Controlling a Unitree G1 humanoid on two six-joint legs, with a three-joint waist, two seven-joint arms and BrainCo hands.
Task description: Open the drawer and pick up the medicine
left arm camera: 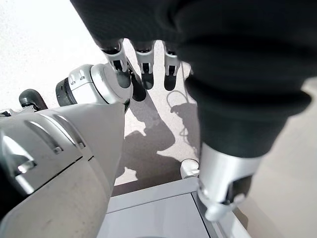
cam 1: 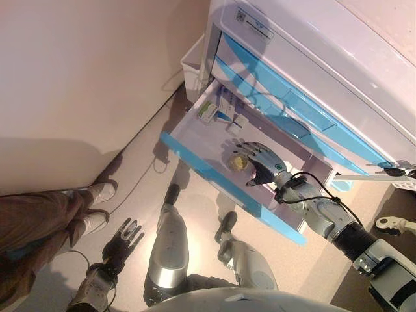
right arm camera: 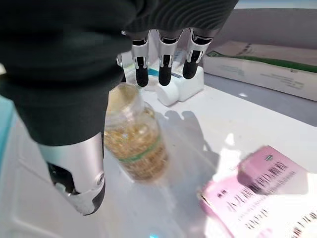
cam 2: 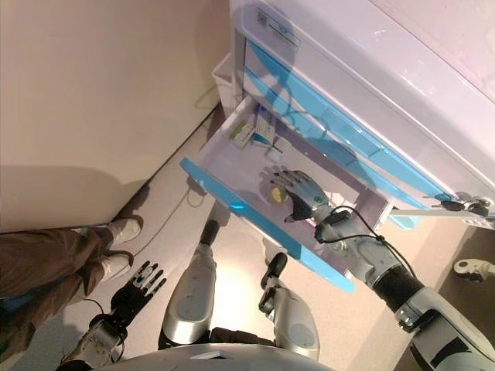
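The lowest drawer (cam 1: 214, 177) of the white and blue cabinet (cam 1: 312, 58) stands pulled out. A clear medicine bottle (cam 1: 236, 161) of yellowish pills lies on the drawer floor, and shows up close in the right wrist view (right arm camera: 136, 141). My right hand (cam 1: 260, 164) is inside the drawer, right beside the bottle. Its fingers (right arm camera: 163, 67) are straight past the bottle and its thumb (right arm camera: 79, 173) is beside it, not closed round it. My left hand (cam 1: 122, 240) hangs open low near the floor, holding nothing.
Medicine boxes (cam 1: 218, 109) lie at the drawer's back left. A pink box (right arm camera: 257, 183), small white bottles (right arm camera: 181, 88) and a green-striped box (right arm camera: 262, 67) surround the bottle. A person's legs and shoes (cam 1: 97, 198) stand at left by the wall. A white bin (cam 1: 194, 65) stands beside the cabinet.
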